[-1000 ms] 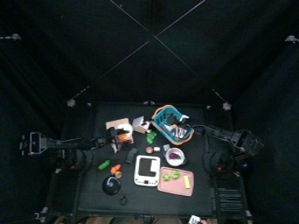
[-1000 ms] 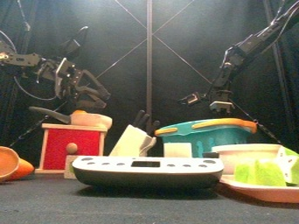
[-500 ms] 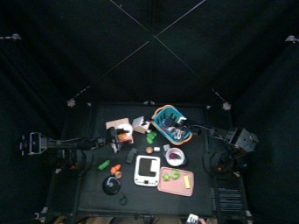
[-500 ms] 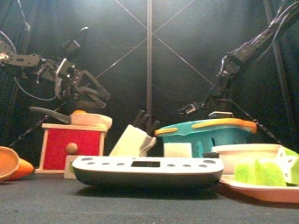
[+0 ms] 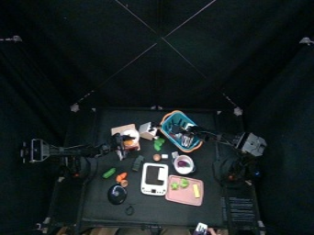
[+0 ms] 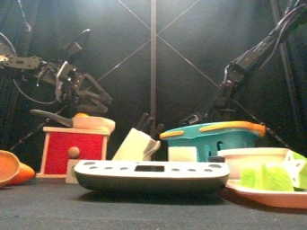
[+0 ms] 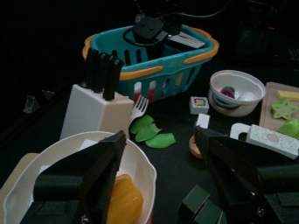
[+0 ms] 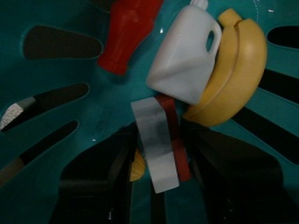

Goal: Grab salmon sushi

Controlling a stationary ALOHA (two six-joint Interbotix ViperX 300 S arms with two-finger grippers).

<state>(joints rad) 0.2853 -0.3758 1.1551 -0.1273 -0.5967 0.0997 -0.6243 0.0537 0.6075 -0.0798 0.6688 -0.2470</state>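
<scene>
right gripper (image 8: 160,188) lowered into teal basket (image 8: 70,105), straddling sushi (image 8: 162,140).

A robot test lab: black curtains (image 5: 73,55) hang all around a small black table (image 5: 98,197) crowded with toy food and kitchen things.

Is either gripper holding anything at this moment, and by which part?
Nothing is held yet. The right gripper straddles the sushi in the basket, not clamped. The left gripper is empty.
</scene>
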